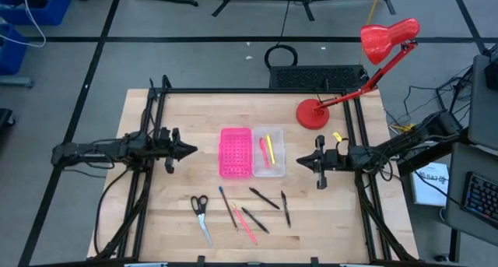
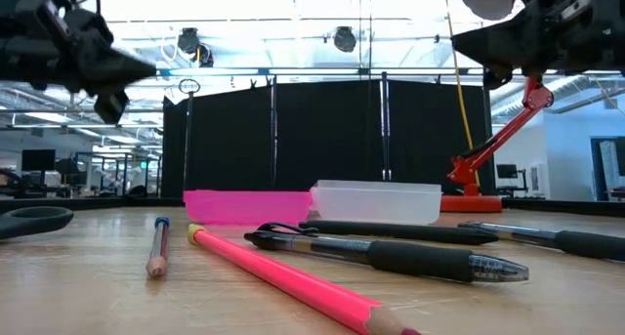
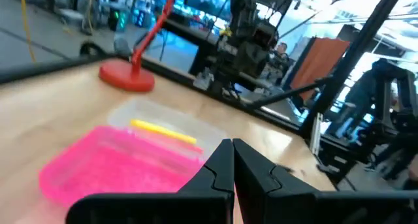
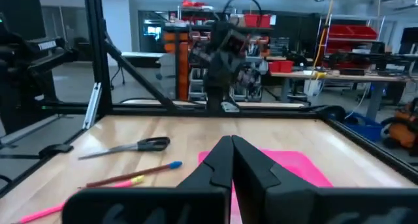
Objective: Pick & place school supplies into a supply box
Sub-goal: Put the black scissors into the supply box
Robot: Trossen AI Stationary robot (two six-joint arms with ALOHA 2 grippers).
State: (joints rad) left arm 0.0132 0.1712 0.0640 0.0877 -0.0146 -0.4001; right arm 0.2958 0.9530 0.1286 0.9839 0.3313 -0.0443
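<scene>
Right gripper (image 4: 232, 160) to the right of pink tray (image 4: 297, 166)

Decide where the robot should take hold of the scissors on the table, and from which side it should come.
The scissors lie flat near the table's front edge, black handles toward the trays, blades pointing away. Best guess: grip the narrow neck where handles meet blades, coming straight down with the jaws across it. The left gripper, shut and raised, is the nearer one.

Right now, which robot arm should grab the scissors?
Probably the left. The scissors lie on the left gripper's side of the table, nearer it than the right gripper; neither gripper holds anything.
</scene>
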